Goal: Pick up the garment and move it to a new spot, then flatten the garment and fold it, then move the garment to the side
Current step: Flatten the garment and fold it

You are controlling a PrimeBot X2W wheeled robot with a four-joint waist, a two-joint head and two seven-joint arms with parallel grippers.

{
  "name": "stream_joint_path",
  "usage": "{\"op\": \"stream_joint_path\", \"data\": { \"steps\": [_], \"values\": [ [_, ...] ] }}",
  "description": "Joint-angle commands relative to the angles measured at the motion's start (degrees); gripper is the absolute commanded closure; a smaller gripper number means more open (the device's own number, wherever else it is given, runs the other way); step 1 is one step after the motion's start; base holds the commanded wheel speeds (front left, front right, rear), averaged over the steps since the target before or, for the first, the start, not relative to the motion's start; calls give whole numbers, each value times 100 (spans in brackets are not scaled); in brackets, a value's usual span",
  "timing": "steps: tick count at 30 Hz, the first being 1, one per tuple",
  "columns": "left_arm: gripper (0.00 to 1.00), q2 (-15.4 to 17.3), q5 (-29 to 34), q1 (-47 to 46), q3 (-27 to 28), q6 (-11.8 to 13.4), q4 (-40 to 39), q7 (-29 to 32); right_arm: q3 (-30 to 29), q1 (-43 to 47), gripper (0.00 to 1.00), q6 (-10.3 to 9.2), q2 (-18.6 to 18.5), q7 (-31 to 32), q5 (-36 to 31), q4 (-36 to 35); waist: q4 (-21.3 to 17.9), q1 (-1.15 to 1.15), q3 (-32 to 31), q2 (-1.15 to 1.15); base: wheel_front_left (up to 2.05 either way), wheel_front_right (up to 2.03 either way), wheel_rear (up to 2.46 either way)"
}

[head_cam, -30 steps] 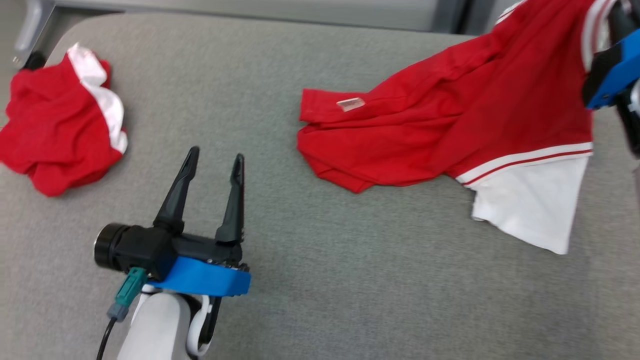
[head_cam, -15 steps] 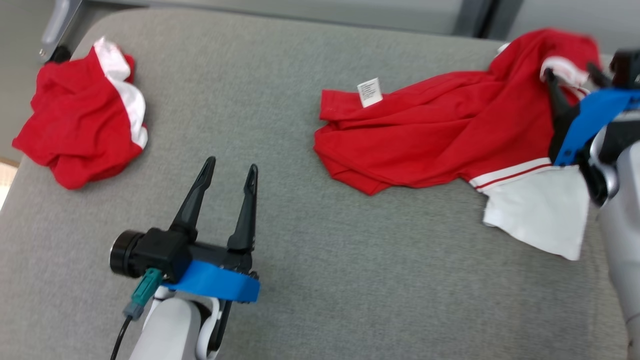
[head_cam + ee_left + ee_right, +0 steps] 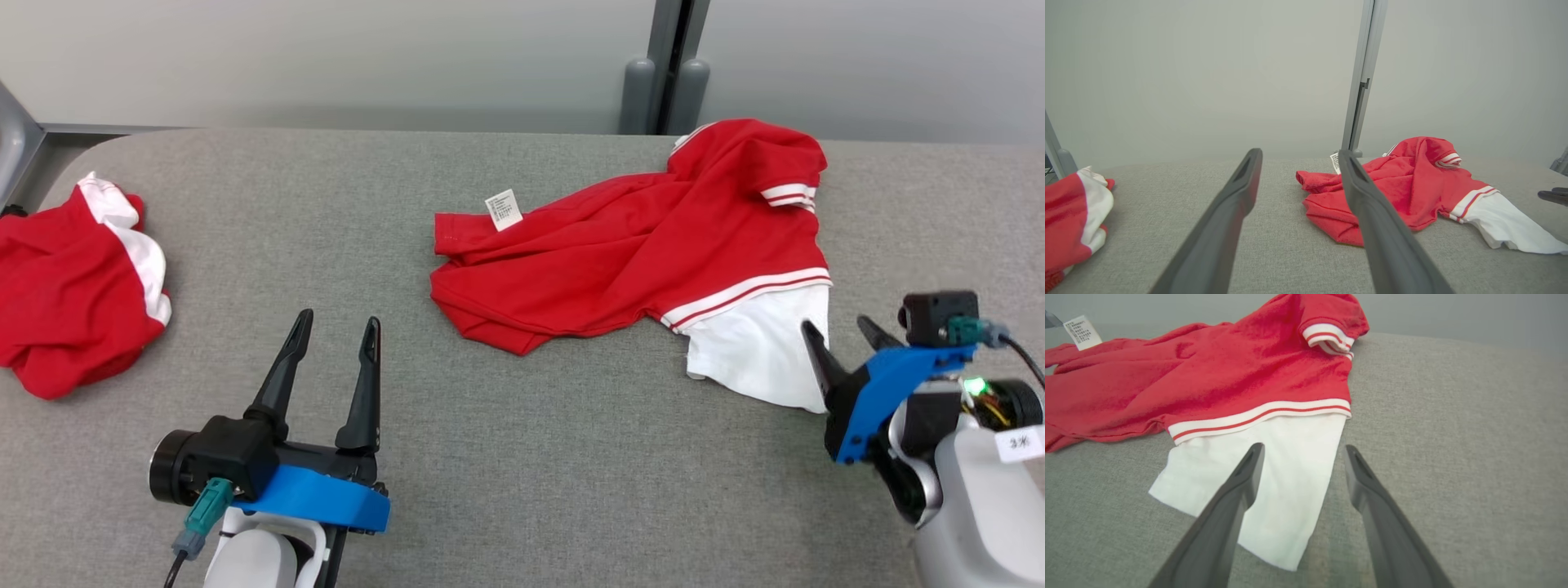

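The grey padded table [image 3: 522, 490] takes up most of what's in front of me, and the red shirt [image 3: 620, 253] lies on it right of centre, rumpled and twisted, not yet flat. A second red-and-white garment [image 3: 73, 310] sits balled up at the far left edge, well apart. The left gripper [image 3: 340, 318] hovers over bare table with its fingers spread and nothing between them. The right gripper [image 3: 835, 324] is likewise parted and empty, just beside the shirt's white panel [image 3: 751, 351]. Flattening looks like the job now. I'd pinch that white corner low against the table, take the bunched end near the care label [image 3: 504, 210] with the other arm, and draw them apart gently — no jerking, or the folds simply shift.
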Motion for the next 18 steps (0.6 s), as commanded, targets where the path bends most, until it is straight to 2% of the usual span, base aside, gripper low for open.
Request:
{"op": "stream_joint_path", "data": {
  "steps": [1, 7, 12, 15, 16, 17, 18],
  "values": [
    [0, 39, 27, 10, 3, -1, -15, -17, -89, 114, 0, 1, 55, 52, -55, -84, 3, 2, 26, 0, 0, 0, 0],
    [0, 28, 33, -145, -23, -10, -56, -17, -466, 205, 0, 1, 375, 343, -279, -106, 75, 2, 246, 0, 0, 0, 0],
    [0, -15, 33, -233, -87, -19, -48, -17, -951, -50, 0, 1, 517, 428, -909, 109, 183, 2, 414, 0, 0, 0, 0],
    [0, -31, 12, -292, -116, -23, -34, -17, -1086, -71, 0, 1, 649, 479, -1035, 237, 225, 2, 477, 0, 0, 0, 0],
    [0, -33, 7, -297, -120, -24, -30, -17, -1060, -72, 7, 2, 664, 506, -1084, 284, 227, 2, 487, 0, 0, 0, 0],
    [0, -32, 5, -298, -118, -26, -21, -17, -1023, -68, 52, 1, 682, 527, -1105, 325, 226, 2, 495, 0, 0, 0, 0],
    [0, -27, 0, -296, -108, -27, -15, -17, -965, -50, 77, 2, 706, 544, -1119, 359, 218, 2, 499, 0, 0, 0, 0]
  ]
}}
